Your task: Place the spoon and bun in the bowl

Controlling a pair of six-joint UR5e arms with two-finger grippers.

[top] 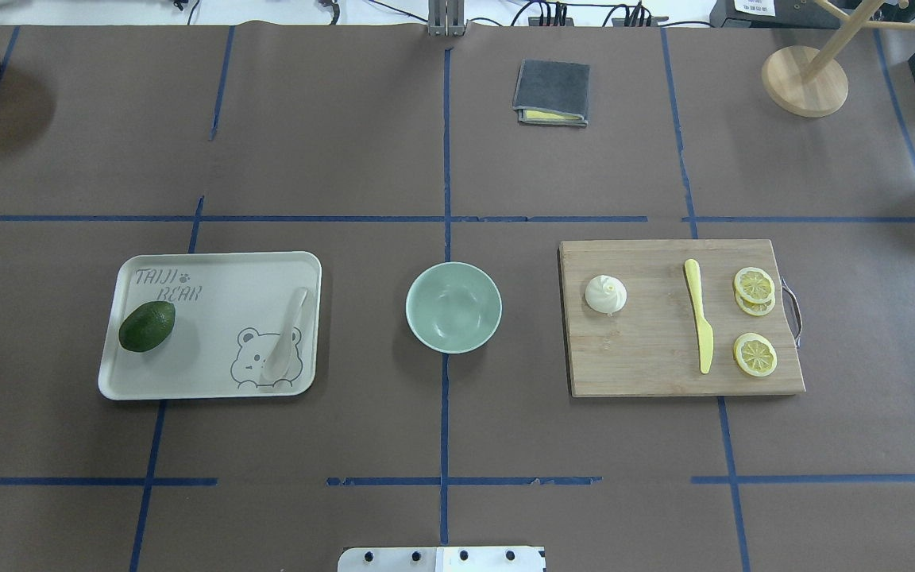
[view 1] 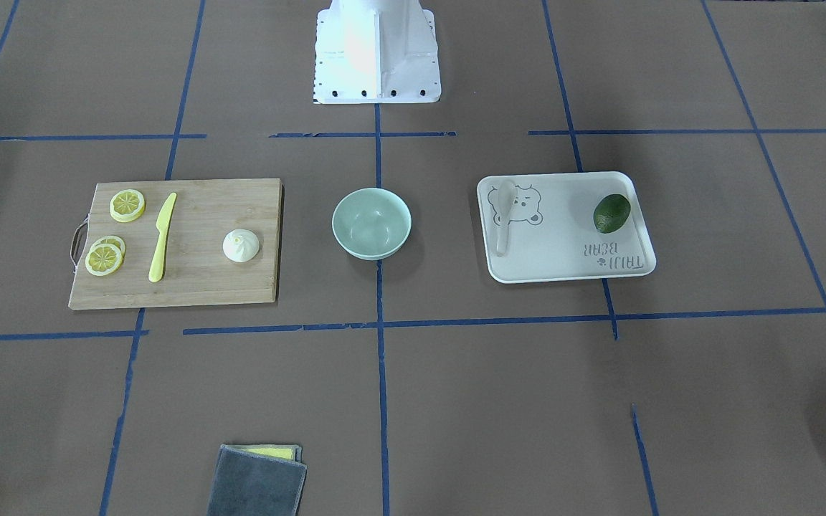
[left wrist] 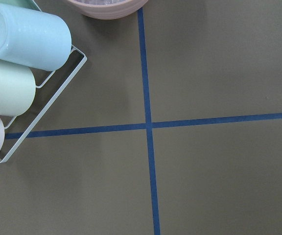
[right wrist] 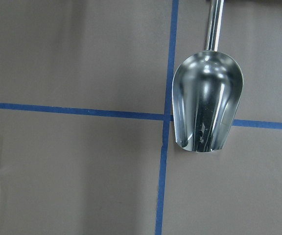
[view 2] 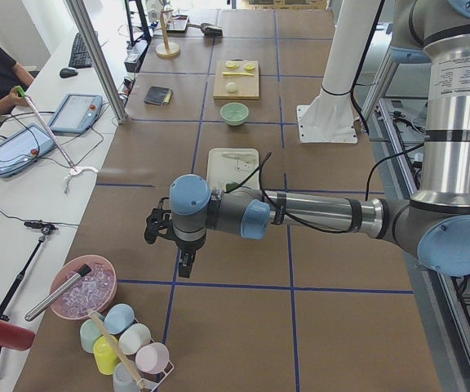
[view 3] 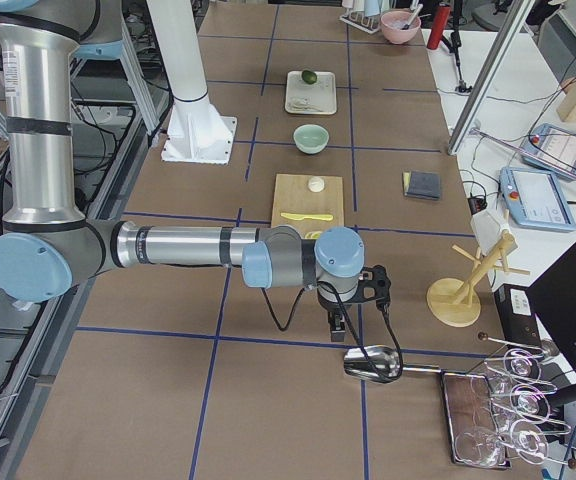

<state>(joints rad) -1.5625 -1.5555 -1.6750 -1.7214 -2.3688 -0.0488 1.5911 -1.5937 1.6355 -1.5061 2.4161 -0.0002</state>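
Out at the far left end of the tabletop [top: 346, 143], the left tool [view 2: 184, 266] hangs pointing down over bare surface, close to a rack of pastel cups [left wrist: 28, 34]. It shows only in the side view, so I cannot tell how far it is open, and nothing is seen in it. It is well apart from every task item.

Next comes a white bear-printed tray [top: 211, 318]. A green avocado [top: 147, 326] sits at its left and the spoon [top: 287, 345] lies on its right part over the bear, scoop toward the robot. The bowl [top: 453, 307] stands upright at the centre, between the tray and a wooden cutting board [top: 648, 349].

On the board, the bun [top: 605, 294] rests at the left end, then a yellow knife [top: 699, 326], then lemon slices [top: 754, 353].

Beyond the board, at the right end, the right tool [view 3: 338, 326] hangs high over the table near a metal scoop [right wrist: 207, 100]. Its opening cannot be told either, and it too is well away from the bun and bowl.
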